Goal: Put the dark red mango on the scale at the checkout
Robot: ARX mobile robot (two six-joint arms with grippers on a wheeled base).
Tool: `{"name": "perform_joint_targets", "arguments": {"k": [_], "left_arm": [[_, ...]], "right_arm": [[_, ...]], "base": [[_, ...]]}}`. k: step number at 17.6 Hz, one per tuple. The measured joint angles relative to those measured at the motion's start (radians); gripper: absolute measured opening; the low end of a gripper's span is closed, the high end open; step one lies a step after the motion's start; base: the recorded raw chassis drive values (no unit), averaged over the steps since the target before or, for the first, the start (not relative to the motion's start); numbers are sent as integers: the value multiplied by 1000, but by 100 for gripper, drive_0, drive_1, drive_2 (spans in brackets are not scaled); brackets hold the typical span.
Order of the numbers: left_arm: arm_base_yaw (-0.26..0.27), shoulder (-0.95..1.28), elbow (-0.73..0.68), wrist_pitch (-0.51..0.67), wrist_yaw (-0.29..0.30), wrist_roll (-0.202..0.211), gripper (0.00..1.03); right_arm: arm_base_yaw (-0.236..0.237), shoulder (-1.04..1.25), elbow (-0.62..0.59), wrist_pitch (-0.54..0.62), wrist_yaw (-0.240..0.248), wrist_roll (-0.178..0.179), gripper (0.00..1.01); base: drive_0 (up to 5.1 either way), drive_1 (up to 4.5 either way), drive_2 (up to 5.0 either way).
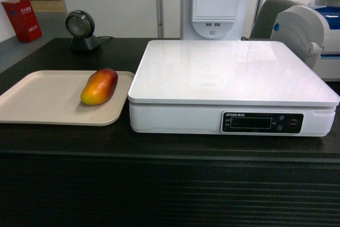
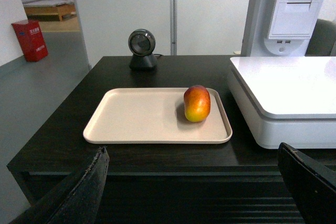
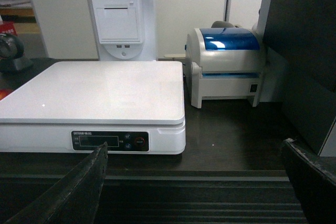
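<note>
The flat beige rectangular tray (image 2: 136,121) is sitting on the dark brown-black checkout counter (image 1: 170,142) and holding one item: the oval dark red mango (image 2: 197,103), red blending to orange-yellow, lying at the tray's right end nearest the scale. The large white boxy scale (image 1: 234,75) is standing just beside the tray, its glossy platter carrying nothing. I am holding my left pincer (image 2: 194,182) spread wide, short of the counter edge; my right pincer (image 3: 197,182) is likewise spread, facing the scale and the white-grey printer with blue trim (image 3: 228,66).
</note>
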Motion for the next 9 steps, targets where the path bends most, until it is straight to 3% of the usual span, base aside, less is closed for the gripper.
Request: {"name": "perform_joint_targets", "arguments": {"k": [9], "left_arm": [[0,0,0,0,0,0,98]], "right_arm": [[0,0,0,0,0,0,98]], "base": [[0,0,0]]}}
